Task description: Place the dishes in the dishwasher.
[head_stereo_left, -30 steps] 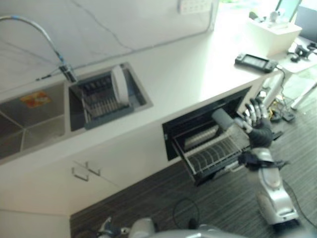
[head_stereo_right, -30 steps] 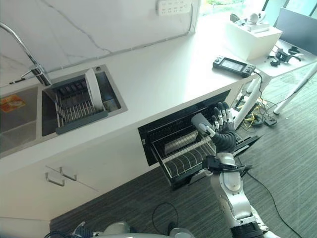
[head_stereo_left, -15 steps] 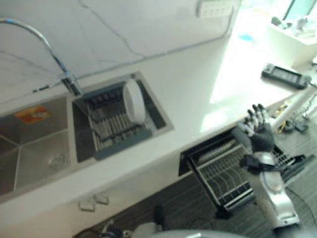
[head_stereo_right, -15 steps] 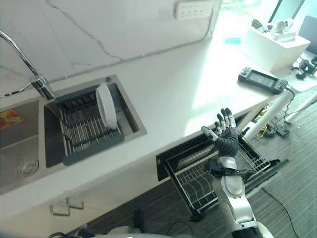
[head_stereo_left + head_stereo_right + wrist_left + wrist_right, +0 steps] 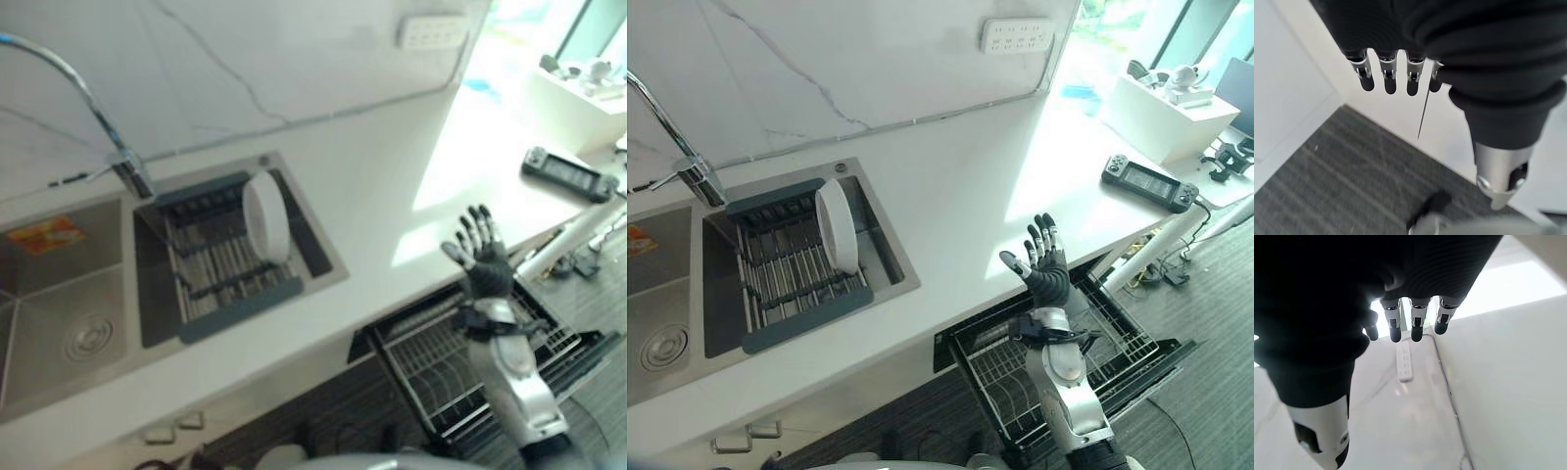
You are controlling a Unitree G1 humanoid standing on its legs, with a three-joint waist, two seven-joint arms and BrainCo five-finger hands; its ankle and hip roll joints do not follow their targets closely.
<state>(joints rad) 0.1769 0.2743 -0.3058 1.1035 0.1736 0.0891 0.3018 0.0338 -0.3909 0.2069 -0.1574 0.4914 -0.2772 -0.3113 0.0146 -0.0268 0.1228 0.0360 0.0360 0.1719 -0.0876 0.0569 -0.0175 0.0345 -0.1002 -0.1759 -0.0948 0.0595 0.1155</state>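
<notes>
— What's nearest?

— The dishwasher (image 5: 1117,377), its door down below the counter edge, with a wire rack (image 5: 1004,367) pulled out over the dark striped floor (image 5: 1337,191). I can't make out any dishes in the rack.

— And the right hand?

— The right hand (image 5: 1046,272) is raised above the rack, at the front edge of the white counter (image 5: 950,206). Its fingers are straight and spread, thumb out to the side, and it holds nothing. Its own wrist view looks along those fingers (image 5: 1418,325) toward the wall.

— The left hand?

— The left hand (image 5: 1396,73) shows in its wrist view, fingers straight and empty, above the striped floor beside white cabinet fronts (image 5: 1283,88).

— Where are the dishes, then?

— One white plate (image 5: 838,227) stands on edge in a grey drying rack (image 5: 789,279) set in the right-hand basin of the sink (image 5: 666,323), well apart from the right hand. The tap (image 5: 671,137) curves up behind it.

— Anything farther back?

— A dark handheld device (image 5: 1149,182) lies on the counter's far right end, and a white socket strip (image 5: 1017,35) sits on the marble wall.
</notes>
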